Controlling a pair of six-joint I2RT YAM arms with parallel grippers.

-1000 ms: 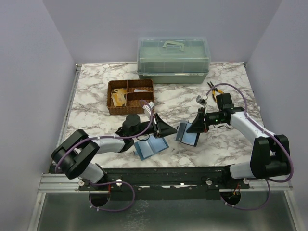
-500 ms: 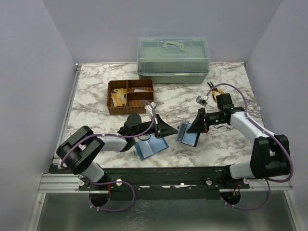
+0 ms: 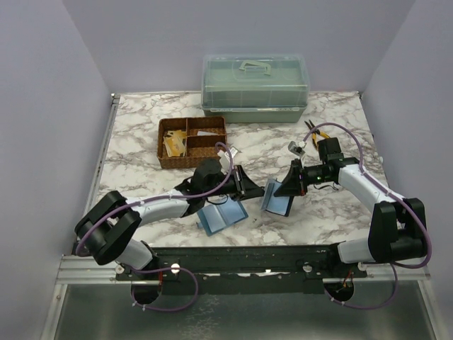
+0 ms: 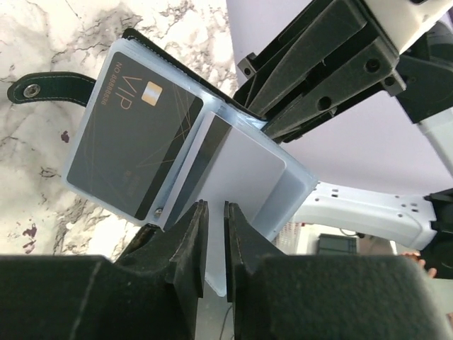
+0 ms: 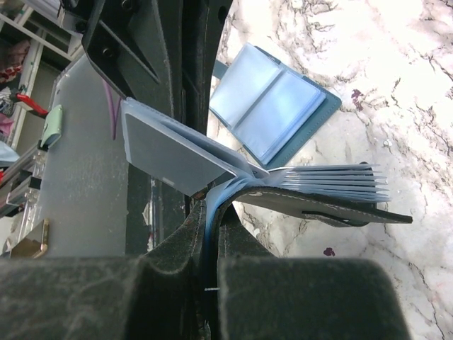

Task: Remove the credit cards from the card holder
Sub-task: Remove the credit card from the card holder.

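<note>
A: Black leather with a blue-grey lining: the holder (image 3: 277, 201) is hanging fanned open at mid-frame of the top view, over the tabletop (image 3: 340, 142). The right jaws are clamping tight on a strip of its cover.

B: And the left jaws?

A: They are straddling one clear sleeve (image 4: 244, 177) from below in the left wrist view, with a thin slit between them. Whether they are pinching it or only bracketing it, I cannot tell.

B: Cards?

A: A dark VIP card (image 4: 134, 159) is sitting in the page at centre left, and a white card with a dark stripe (image 4: 205, 152) is showing beside it. Both are lying inside their sleeves, so I'm judging the job barely begun.

B: What is worrying you?

A: The left jaws are lining up on the white card. I'm judging that a pull from here would be dragging the whole sleeve, straining the binding or yanking the holder out of the right jaws, since that grip is catching only a narrow strip.

B: Anything else?

A: The sleeves are looking slick and floppy, so the page could be slipping free, or the fan could be flopping shut over the VIP card. The two arms are also working nearly nose to nose, so a small overshoot could be knocking them together. And the blue folder (image 3: 221, 214) is lying just to the lower left, where a loose card could be landing half hidden.
</note>
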